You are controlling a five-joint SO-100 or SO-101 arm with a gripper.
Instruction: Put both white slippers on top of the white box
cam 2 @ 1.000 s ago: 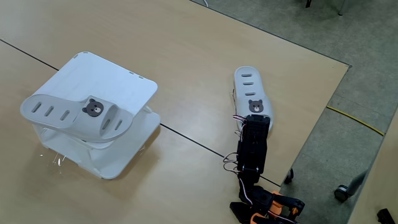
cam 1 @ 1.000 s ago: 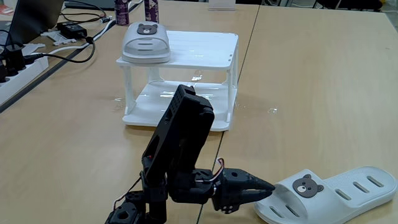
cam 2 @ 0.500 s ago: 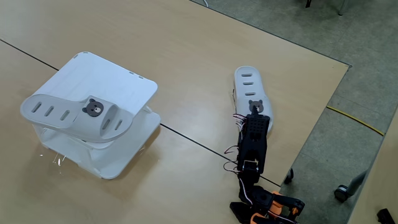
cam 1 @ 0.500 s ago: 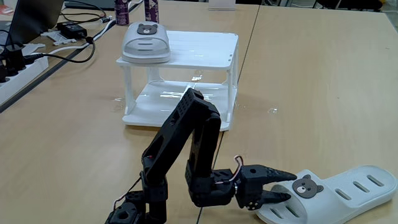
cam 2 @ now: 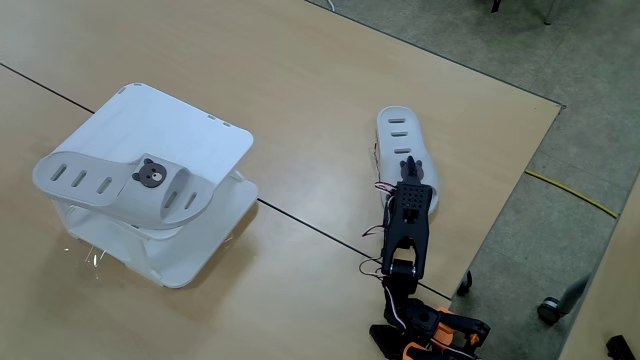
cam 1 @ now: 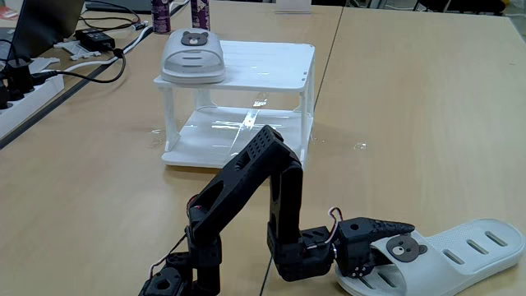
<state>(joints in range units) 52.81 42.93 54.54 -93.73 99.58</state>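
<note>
Gripper (cam 1: pixel 393 238) low over the table (cam 1: pixel 411 99), fingers spread around the toe of one white slipper (cam 1: pixel 460 251); the other slipper (cam 1: pixel 192 56) sits atop the white box (cam 1: pixel 271 62).

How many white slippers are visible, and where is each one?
2. One white slipper lies on the upper shelf of the white box. The other slipper lies on the table, with the gripper at its bear-badge end.

The gripper (cam 1: pixel 393 242) covers part of the bear badge of the slipper (cam 1: pixel 460 251) on the table, and its lower finger is hidden. In a fixed view the gripper (cam 2: pixel 408 172) hides that badge fully. The arm base (cam 1: pixel 177 279) is cut by the bottom edge.
</note>
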